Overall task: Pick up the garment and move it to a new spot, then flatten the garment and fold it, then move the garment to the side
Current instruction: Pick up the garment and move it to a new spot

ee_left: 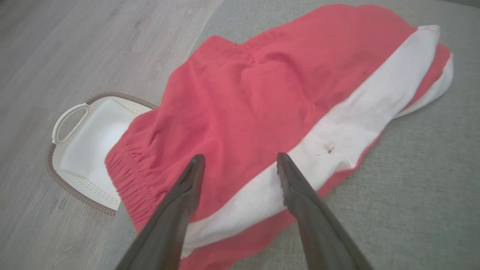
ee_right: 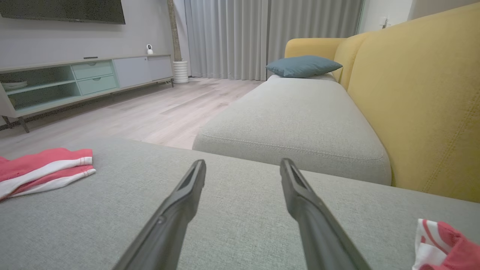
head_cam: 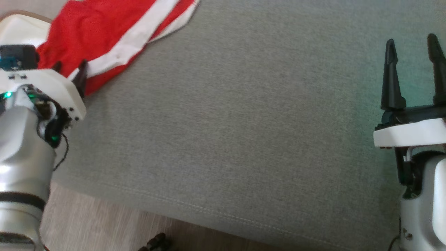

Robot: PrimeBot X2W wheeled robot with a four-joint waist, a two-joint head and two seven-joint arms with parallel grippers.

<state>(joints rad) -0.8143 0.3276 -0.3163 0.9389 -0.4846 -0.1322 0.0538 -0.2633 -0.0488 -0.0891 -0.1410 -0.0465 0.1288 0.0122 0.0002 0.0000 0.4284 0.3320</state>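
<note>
Cannot read anything on the small dark module (head_cam: 17, 57) atop the left wrist in the head view: too blurred. Can make out only the two dark tips of the left gripper (head_cam: 70, 68) there, with the rest tucked behind the white wrist housing (head_cam: 52, 87). Can follow the garment (head_cam: 104, 31), red shorts with a broad white stripe, only up to that view's top edge. Lies toward the far left edge of the grey cushion (head_cam: 244, 122), gathered waistband end reaching past the cushion's edge and hiding part of a white basket (ee_left: 71, 123) with a brown braided rim on the wooden floor (ee_left: 93, 37); cannot tell touching from merely overlapping. Bears a small dark speck (ee_left: 330, 149) on the white stripe, too small to identify. Down in the right wrist view's lower right corner, a bit of red and white cloth (ee_right: 442, 243), cropped by the frame and hard to place. At the head view's bottom edge, a dark lump (head_cam: 155, 242) on the floor, cut off and unidentifiable.

From the left wrist, both fingers (ee_left: 180, 210) spread wide and clasping nothing, poised right over the garment: one tip above the red panel near the waistband, the other above the white stripe; cannot tell whether touching the fabric. As for the right gripper (head_cam: 411, 41), likewise splayed and empty, over bare cushion, well apart from the garment, with a yellow backrest (ee_right: 420, 105) and blue pillow (ee_right: 303, 65) beyond
</note>
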